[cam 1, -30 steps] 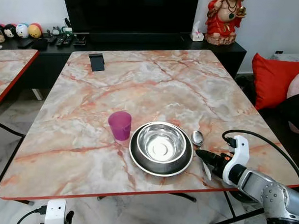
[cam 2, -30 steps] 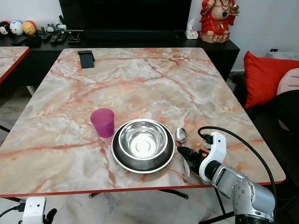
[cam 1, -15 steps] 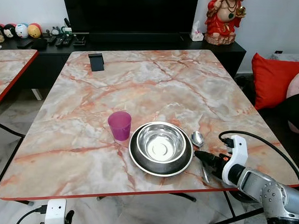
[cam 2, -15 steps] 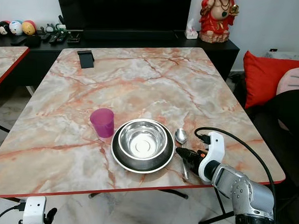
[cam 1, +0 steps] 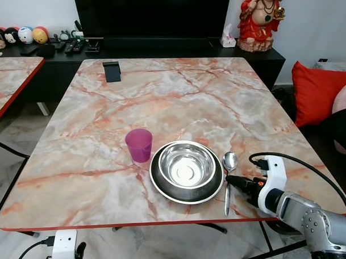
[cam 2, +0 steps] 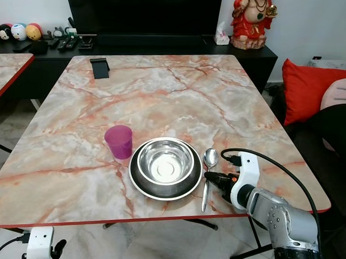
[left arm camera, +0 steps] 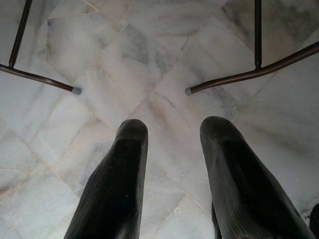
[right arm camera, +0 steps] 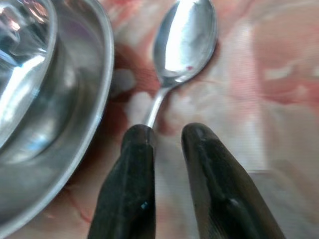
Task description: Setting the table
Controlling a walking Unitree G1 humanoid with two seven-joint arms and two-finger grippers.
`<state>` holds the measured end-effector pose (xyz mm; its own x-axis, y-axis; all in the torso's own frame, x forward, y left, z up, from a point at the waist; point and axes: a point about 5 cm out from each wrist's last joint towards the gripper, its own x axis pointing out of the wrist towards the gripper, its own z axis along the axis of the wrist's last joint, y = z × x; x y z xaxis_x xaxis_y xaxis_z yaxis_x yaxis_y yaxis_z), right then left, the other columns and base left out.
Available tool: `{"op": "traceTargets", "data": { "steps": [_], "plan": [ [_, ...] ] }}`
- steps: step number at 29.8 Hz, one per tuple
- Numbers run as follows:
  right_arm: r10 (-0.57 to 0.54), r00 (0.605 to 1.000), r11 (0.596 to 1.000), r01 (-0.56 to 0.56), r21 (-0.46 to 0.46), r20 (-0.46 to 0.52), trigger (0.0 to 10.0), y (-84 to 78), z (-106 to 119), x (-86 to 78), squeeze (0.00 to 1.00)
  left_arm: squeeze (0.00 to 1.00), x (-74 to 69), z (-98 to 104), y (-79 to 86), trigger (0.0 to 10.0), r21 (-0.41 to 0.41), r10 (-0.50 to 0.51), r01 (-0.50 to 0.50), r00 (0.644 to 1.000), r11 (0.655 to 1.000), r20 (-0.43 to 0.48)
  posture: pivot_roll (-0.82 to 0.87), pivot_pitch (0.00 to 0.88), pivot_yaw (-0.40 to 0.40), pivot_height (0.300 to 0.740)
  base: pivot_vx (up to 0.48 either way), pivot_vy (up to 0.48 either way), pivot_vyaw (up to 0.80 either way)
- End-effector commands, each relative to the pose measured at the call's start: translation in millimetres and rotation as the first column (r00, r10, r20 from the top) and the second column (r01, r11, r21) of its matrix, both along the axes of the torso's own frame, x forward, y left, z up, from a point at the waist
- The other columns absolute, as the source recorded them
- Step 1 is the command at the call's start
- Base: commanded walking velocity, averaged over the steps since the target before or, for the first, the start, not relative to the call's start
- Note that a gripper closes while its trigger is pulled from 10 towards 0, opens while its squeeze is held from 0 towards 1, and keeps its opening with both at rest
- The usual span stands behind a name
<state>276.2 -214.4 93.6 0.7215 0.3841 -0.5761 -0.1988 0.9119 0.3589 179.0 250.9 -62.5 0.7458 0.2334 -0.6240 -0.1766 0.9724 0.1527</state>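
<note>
Spoon-placing step, near its end. Spoon [cam 1: 229,172] lies flat on the marble table [cam 1: 163,95], just right of the steel bowl [cam 1: 186,164] that sits in a dark plate [cam 1: 160,183], bowl end away from the robot. Purple cup [cam 1: 139,144] stands just left of the plate.

Right gripper [cam 1: 235,181] is low over the table beside the spoon handle. Right wrist view shows what the head views can't: its 2 fingers [right arm camera: 130,184] slightly parted, handle passing under 1 of them, nothing gripped, so released.

Left gripper [left arm camera: 172,169] hangs idle, fingers apart, empty, over the tiled floor [left arm camera: 149,59] near table legs.

Next move, likely: lift the right gripper clear without nudging the spoon.
</note>
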Motion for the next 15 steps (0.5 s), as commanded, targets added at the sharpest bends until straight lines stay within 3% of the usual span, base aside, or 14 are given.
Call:
{"op": "traceTargets", "data": {
  "steps": [1,4,8,12,15],
  "plan": [
    [0.009,1.000,0.998,-0.008,-0.070,0.017,10.0,-4.3,2.2,-1.1,0.00,0.00,-0.1,0.0,2.4,10.0,0.006,0.003,-0.003,1.000,1.000,-0.012,-0.08,0.000,0.002,0.724,0.000,0.000,0.00],
    [-0.008,0.999,0.989,0.012,-0.144,0.032,10.0,-12.3,3.1,0.8,0.00,0.00,0.2,0.2,2.6,10.0,0.006,0.003,-0.003,1.000,1.000,-0.012,-0.08,0.000,0.004,0.724,0.000,0.000,0.00],
    [-0.074,0.983,0.973,0.108,-0.202,0.167,10.0,-23.9,14.3,8.1,0.00,0.00,0.6,0.6,3.1,10.0,0.008,0.002,-0.002,1.000,1.000,-0.011,-0.09,0.000,0.007,0.724,0.000,0.000,0.00],
    [-0.124,0.952,0.964,0.183,-0.192,0.281,10.0,-26.1,21.7,7.7,0.00,0.00,0.6,0.8,3.1,10.0,0.008,0.001,-0.001,1.000,1.000,-0.008,-0.08,0.000,0.006,0.724,0.000,0.000,0.00],
    [-0.127,0.928,0.961,0.203,-0.189,0.350,10.0,-18.6,22.3,-1.7,0.00,0.00,0.3,1.0,3.5,10.0,0.010,0.001,-0.001,1.000,1.000,-0.005,-0.09,0.000,0.010,0.724,0.000,0.000,0.00]
  ]
}}
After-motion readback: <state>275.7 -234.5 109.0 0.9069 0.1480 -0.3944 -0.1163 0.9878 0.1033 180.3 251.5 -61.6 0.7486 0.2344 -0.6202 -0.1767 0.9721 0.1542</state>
